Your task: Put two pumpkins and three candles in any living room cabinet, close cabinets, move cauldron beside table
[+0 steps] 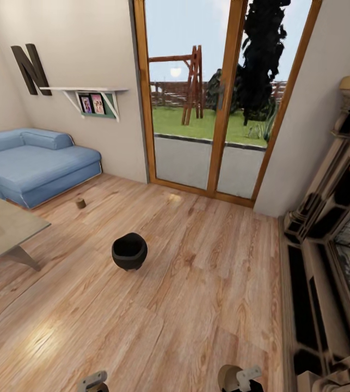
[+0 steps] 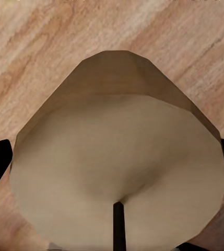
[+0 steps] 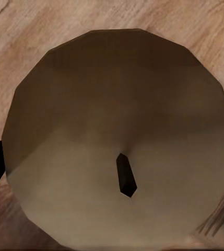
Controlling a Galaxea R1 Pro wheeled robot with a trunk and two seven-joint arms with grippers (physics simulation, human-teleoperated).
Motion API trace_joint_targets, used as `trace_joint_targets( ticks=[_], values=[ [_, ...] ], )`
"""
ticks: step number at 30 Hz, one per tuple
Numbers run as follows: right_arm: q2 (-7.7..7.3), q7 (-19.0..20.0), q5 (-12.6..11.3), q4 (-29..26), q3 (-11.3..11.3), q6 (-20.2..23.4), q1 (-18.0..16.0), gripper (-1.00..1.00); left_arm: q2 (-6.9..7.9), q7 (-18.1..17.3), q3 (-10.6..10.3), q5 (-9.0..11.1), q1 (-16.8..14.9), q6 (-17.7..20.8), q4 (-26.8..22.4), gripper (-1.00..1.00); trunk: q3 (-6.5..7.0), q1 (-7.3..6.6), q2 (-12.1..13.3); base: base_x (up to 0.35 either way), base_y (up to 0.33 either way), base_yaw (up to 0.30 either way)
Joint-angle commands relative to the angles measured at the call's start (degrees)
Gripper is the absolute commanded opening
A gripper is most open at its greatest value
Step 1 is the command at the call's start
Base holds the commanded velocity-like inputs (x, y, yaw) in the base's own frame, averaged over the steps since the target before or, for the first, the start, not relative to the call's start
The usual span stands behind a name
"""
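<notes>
Black cauldron upright on wood floor, mid-room, apart from table and blue sofa. Small candle on floor near sofa. Left gripper closed on cream candle, black fingers flanking it; right gripper likewise closed on another candle. Fireplace at right.
</notes>
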Motion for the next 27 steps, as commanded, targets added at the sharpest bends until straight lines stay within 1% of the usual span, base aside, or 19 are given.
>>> trace_joint_targets(
  ticks=[1,4,6,8,9,10,12,13,16,21,24,27],
  values=[
    [-0.03,0.0,-0.1,0.0,0.0,0.0,0.0,-1.0,0.02,0.1,0.0,0.0,0.0,0.0,0.0,-1.0,0.19,-0.23,0.4,0.0,0.0,0.0],
    [-0.28,-0.2,-0.6,0.1,-0.1,0.0,0.6,-1.0,0.06,0.1,0.0,0.0,0.0,0.0,0.0,-1.0,0.72,-0.89,1.6,0.0,0.0,0.0],
    [-0.26,-1.0,-0.7,0.1,-0.1,-0.1,0.7,-1.0,0.08,0.1,0.0,0.0,0.0,-0.1,0.0,-1.0,1.08,-1.32,2.4,0.0,0.0,0.0],
    [-0.12,-3.6,-0.8,0.3,-0.1,-0.1,0.9,-1.0,0.14,0.1,0.0,0.1,0.0,-0.1,0.0,-1.0,1.44,-1.76,3.2,0.0,0.0,0.0],
    [-0.03,-6.7,-0.6,0.5,-0.1,-0.1,1.2,-1.0,0.2,0.1,0.0,0.1,0.0,-0.1,0.0,-1.0,1.62,-1.98,3.6,0.0,0.0,0.0],
    [0.02,-8.7,-0.4,0.6,0.0,-0.1,1.3,-1.0,0.25,0.1,0.0,0.1,0.0,-0.1,0.0,-1.0,1.8,-2.2,4.0,0.0,0.0,0.0],
    [0.08,-11.8,-0.4,0.6,-0.1,-0.2,1.5,-1.0,0.42,0.1,0.0,0.1,0.0,-0.1,0.1,-1.0,2.16,-2.64,4.8,0.0,0.0,0.0],
    [0.09,-12.4,-0.5,0.6,-0.1,-0.2,1.5,-1.0,0.46,0.1,0.0,0.1,0.0,-0.1,0.3,-1.0,2.34,-2.86,5.2,0.0,0.0,0.0],
    [0.0,-13.3,-0.6,0.4,-0.3,-0.4,1.6,-1.0,0.4,0.1,0.0,0.1,0.0,-0.2,1.2,-1.0,2.88,-3.52,6.4,0.0,0.0,0.0],
    [-0.5,-13.6,-0.9,0.5,-0.5,-1.9,1.6,-1.0,0.25,0.1,0.0,0.1,0.1,-1.1,1.5,-1.0,3.78,-4.62,8.4,0.0,0.0,0.0],
    [-0.29,-13.6,-1.0,1.1,-0.5,-2.1,1.8,-1.0,0.24,0.1,0.0,0.1,0.1,-1.2,1.5,-1.0,4.31,-5.28,9.6,0.0,0.0,0.0],
    [-0.1,-13.6,-0.8,1.6,-0.5,-2.2,2.6,-1.0,0.26,0.1,0.0,0.1,0.1,-1.2,1.5,-1.0,4.85,-5.94,10.8,0.0,0.0,0.0]
  ],
)
